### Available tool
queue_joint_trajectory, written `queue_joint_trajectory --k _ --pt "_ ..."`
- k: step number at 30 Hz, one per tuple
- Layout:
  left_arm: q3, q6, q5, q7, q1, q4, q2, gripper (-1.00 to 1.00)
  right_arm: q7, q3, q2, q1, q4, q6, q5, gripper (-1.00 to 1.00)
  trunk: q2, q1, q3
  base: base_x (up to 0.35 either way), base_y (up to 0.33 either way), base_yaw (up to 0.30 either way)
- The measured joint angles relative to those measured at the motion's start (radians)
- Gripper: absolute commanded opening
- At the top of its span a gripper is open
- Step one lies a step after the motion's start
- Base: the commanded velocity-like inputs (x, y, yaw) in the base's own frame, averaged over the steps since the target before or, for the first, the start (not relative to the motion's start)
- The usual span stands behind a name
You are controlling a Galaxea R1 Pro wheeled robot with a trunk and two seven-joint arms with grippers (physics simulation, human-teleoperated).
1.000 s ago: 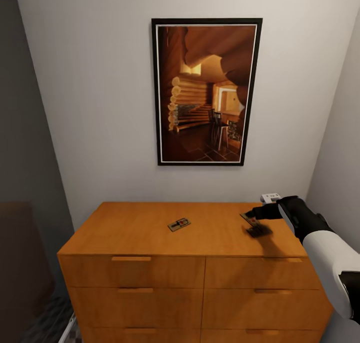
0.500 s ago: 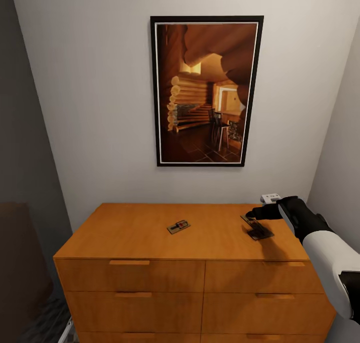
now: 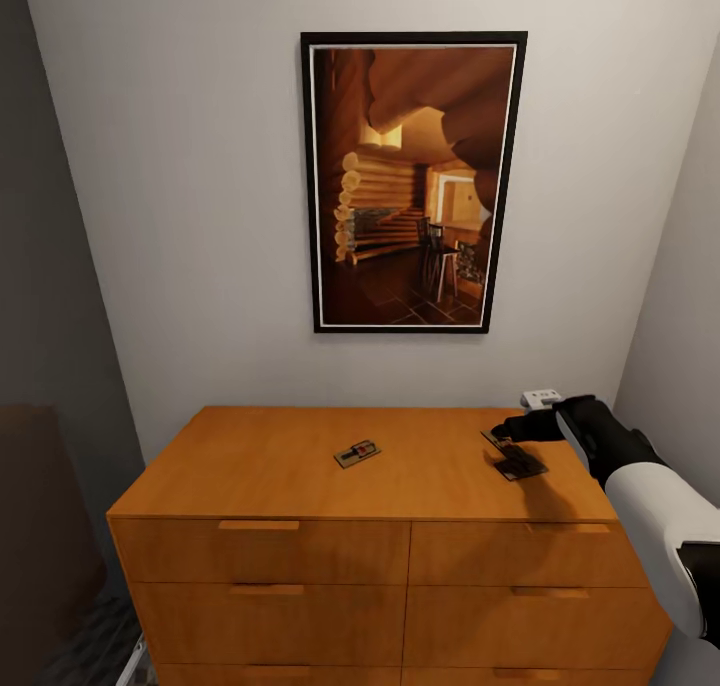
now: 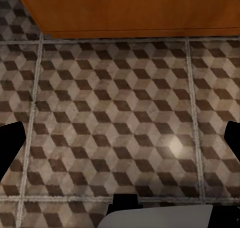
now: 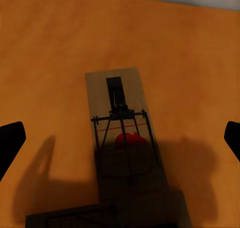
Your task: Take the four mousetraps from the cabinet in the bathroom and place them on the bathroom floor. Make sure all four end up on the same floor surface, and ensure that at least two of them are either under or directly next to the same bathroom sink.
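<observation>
From my seat, the nearest thing is the cabinet [image 3: 400, 566], its drawer fronts facing me, and I place everything else against it. My right hand [image 3: 503, 432] reaches in over the right end of the cabinet top, black fingers pointing toward the middle. In the right wrist view its two fingertips [image 5: 11, 143] stand wide apart at either edge of the picture, so that hand is released and grips nothing. Just under it, on the right part of the cabinet top, lie two mousetraps: one [image 3: 520, 461] flat and dark, and a second [image 3: 493, 436] partly tucked beneath the fingers. In the right wrist view I see one trap [image 5: 120, 123] lengthwise between the spread fingers, with its wire frame and a red spot near the middle, and the edge of another [image 5: 70, 219] overlapping its near end. I cannot tell whether the fingers touch either trap.

A third mousetrap [image 3: 357, 453] sits alone near the middle of the cabinet top, well apart from the pair.

My left hand [image 4: 120, 138] hangs over the bathroom floor [image 4: 115, 118] just in front of the cabinet's base [image 4: 130, 11]; its fingertips sit far apart, released.

On the wall behind the cabinet hangs a black-framed picture [image 3: 414, 181] of a log interior. The small white thing by the cabinet's back right corner is part of my right hand.
</observation>
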Motion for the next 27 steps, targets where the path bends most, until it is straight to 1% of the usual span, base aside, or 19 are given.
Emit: queue_joint_trajectory --k 8,19,27 --pt "-0.001 0.0 0.0 0.0 0.0 0.0 0.0 1.0 0.0 -0.001 0.001 0.0 0.025 -0.032 0.001 1.0 0.0 0.0 0.0 0.0 0.0 0.0" --pt "0.0 0.0 0.0 0.0 0.0 0.0 0.0 1.0 0.0 -0.001 0.0 0.0 0.029 -0.037 0.001 1.0 0.0 0.0 0.0 0.0 0.0 0.0" --pt "0.0 0.0 0.0 0.0 0.0 0.0 0.0 1.0 0.0 -0.001 0.0 0.0 0.03 -0.037 0.001 1.0 0.0 0.0 -0.006 0.0 0.0 0.0"
